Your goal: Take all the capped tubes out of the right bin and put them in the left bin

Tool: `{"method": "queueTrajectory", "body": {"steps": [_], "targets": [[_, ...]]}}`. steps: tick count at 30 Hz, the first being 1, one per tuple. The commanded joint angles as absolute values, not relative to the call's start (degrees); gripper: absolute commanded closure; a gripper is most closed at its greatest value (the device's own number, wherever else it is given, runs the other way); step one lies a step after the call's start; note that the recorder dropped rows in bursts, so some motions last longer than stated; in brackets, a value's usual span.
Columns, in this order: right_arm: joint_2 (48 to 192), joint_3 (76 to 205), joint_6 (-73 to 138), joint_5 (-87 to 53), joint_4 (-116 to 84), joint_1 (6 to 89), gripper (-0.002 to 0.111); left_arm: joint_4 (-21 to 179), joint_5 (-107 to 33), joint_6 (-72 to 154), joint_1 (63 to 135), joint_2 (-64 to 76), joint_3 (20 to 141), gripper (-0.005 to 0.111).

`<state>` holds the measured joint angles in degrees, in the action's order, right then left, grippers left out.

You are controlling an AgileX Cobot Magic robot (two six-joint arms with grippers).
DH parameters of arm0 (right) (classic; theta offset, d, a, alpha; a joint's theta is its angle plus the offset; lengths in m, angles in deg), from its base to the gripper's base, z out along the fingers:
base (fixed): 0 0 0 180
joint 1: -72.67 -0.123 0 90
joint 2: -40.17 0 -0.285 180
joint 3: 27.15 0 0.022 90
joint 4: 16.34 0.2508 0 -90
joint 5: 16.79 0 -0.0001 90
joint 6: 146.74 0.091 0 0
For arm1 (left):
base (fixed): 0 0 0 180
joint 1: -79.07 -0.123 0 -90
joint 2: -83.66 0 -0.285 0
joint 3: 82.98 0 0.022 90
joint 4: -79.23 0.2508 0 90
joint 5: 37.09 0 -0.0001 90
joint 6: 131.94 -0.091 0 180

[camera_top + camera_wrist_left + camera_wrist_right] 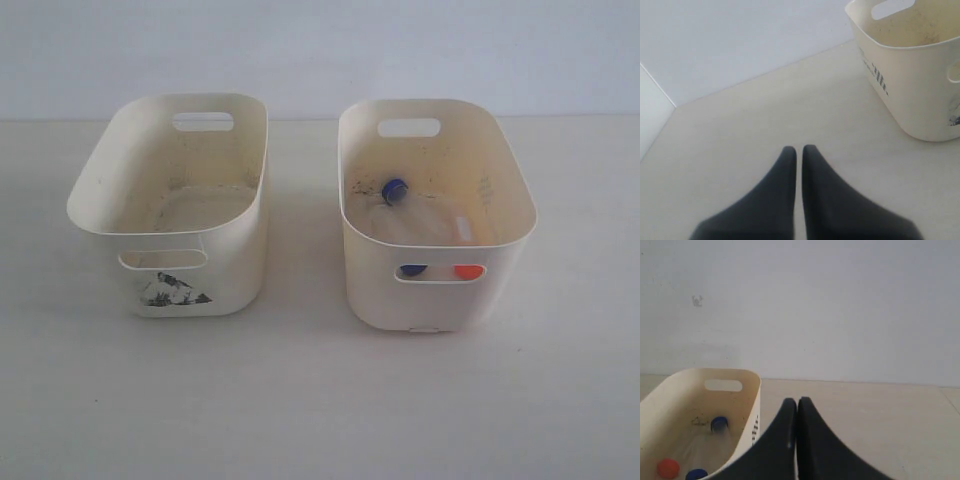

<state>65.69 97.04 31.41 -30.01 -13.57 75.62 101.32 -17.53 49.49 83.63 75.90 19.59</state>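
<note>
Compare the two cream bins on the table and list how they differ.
The left bin carries a black smudged mark on its front; the right bin has a plain front. The left bin shows no tubes inside; the right bin holds three capped tubes, two with blue caps and one with an orange-red cap. Both are cream, upright, rounded-rectangular, with handle slots.

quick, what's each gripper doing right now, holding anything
Left gripper: jaws closed, holding nothing.
Right gripper: jaws closed, holding nothing.
</note>
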Motion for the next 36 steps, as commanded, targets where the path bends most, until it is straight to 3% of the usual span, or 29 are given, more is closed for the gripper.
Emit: {"method": "queueTrajectory", "body": {"steps": [1, 14, 19, 27, 36], "targets": [[69.36, 97.72, 31.23, -24.37, -14.12, 75.51, 0.108, 101.16, -17.82, 50.04, 83.93, 75.88, 19.80, 0.102], [84.54, 98.05, 34.89, -18.99, -14.01, 75.46, 0.108, 101.16, -17.82, 50.04, 83.93, 75.88, 19.80, 0.102], [94.31, 102.62, 34.65, -21.53, -14.01, 70.61, 0.108, 101.16, -17.82, 50.04, 83.93, 75.88, 19.80, 0.102], [113.34, 128.03, 34.77, -43.23, -14.01, 56.89, 0.109, 101.16, -17.82, 50.04, 83.93, 75.88, 19.80, 0.102], [136.85, 157.64, 31.22, -69.49, -18.01, 54.45, 0.109, 101.16, -17.82, 50.04, 83.93, 75.88, 19.80, 0.102]]}}
